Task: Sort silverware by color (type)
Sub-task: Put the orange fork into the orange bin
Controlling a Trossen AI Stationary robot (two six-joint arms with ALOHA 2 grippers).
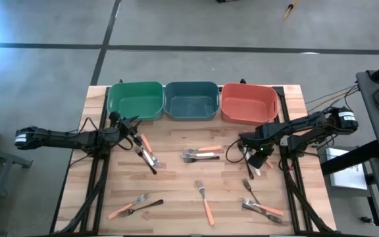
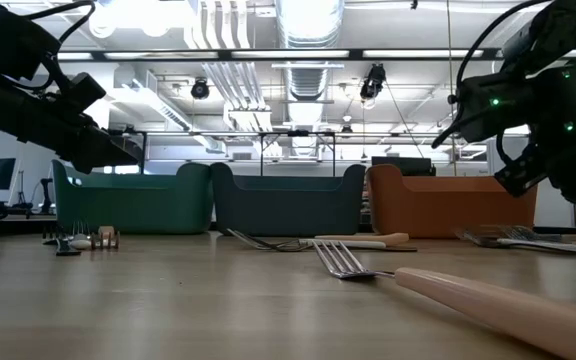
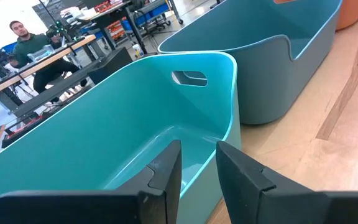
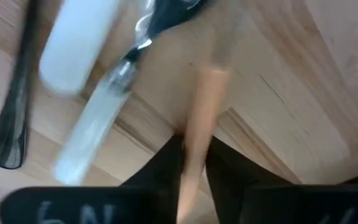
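My right end effector [image 4: 194, 165] is down on the bench [image 1: 176, 194] at about four o'clock from the bench's centre, just in front of the orange bin [image 1: 249, 103]. The right wrist view shows my two dark fingers [image 4: 225, 171] pinched onto an orange-pink handle [image 4: 202, 121] that runs between them, so I read this as gripping that utensil, with the grip only just made.

To do the step well, I would check that the handle sits squarely between the pads before lifting, because it looks thin and could pivot. Beside it lie a white-handled piece [image 4: 82, 43] and a black utensil [image 4: 17, 93]; I should rise straight up so I do not drag either one.

The orange bin stands at twelve o'clock from my end effector, near enough for a short carry. I judge it the natural home for orange-handled pieces.

My left end effector [image 3: 197, 171] hangs just in front of the green bin [image 1: 135, 100] at ten o'clock, fingers parted with nothing between them.

The remaining silverware lies scattered: a cluster at centre [image 1: 199, 155], more at six [image 1: 206, 201], seven [image 1: 133, 205] and five o'clock [image 1: 260, 207].
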